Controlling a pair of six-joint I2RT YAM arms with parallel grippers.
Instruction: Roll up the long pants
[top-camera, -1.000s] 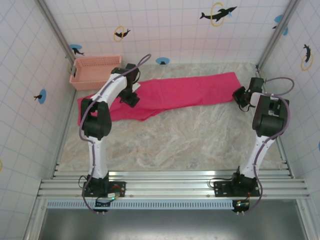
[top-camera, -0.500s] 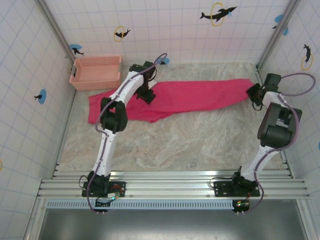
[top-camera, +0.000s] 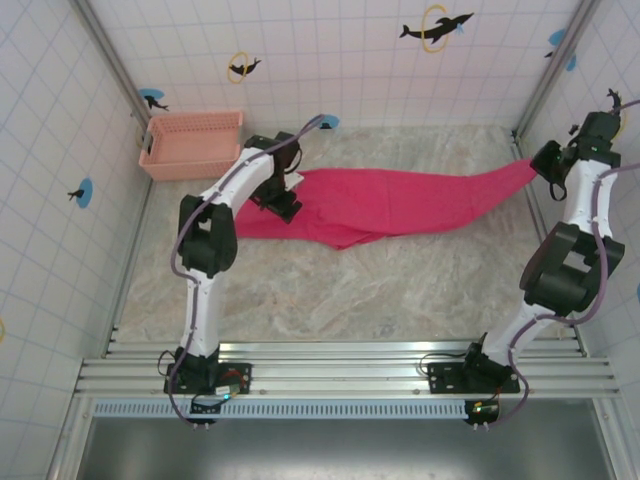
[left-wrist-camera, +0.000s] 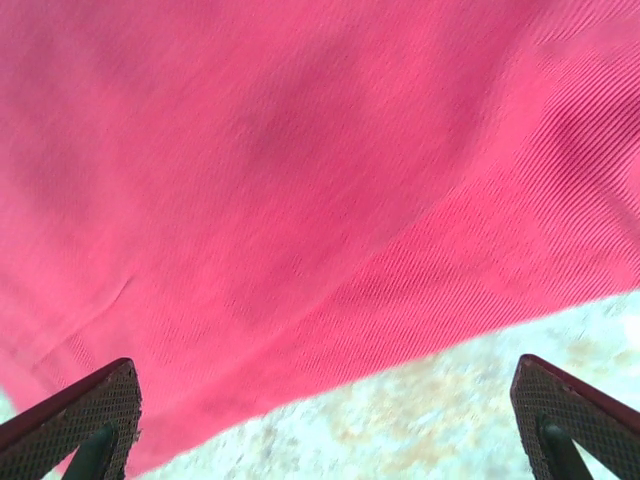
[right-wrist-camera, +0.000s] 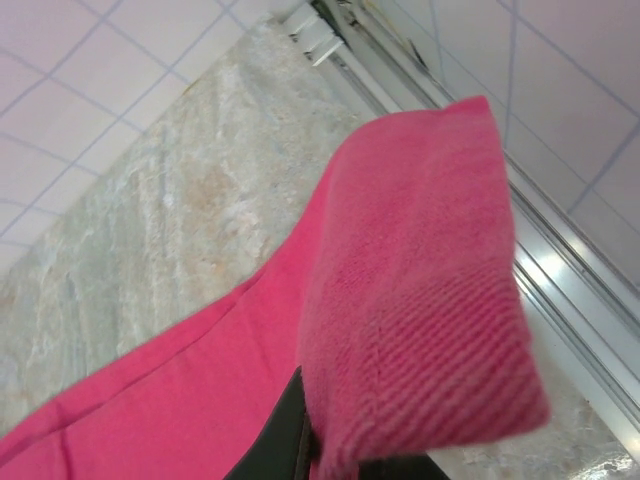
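The long pants (top-camera: 400, 200) are bright magenta-red and lie stretched across the far half of the table, from my left gripper towards the right wall. My left gripper (top-camera: 283, 203) hovers over their left part. In the left wrist view its fingers (left-wrist-camera: 85, 415) stand wide apart at the bottom corners, with the left gripper (left-wrist-camera: 325, 425) over the hem edge of the pants (left-wrist-camera: 300, 180) and bare table. My right gripper (top-camera: 543, 166) is raised by the right wall, shut on the pants' right end. The pants' end (right-wrist-camera: 420, 300) drapes over the right gripper (right-wrist-camera: 335, 462).
A pale pink lattice basket (top-camera: 190, 143) stands at the far left corner, just left of the pants. Tiled walls and metal corner rails (top-camera: 540, 70) close in on the right gripper. The marbled table (top-camera: 350, 290) lies bare in front of the pants.
The right gripper has risen and swung towards the far right corner, pulling the pants to the right and stretching them. The pants' left end slid away from the left wall. The left gripper shifted slightly.
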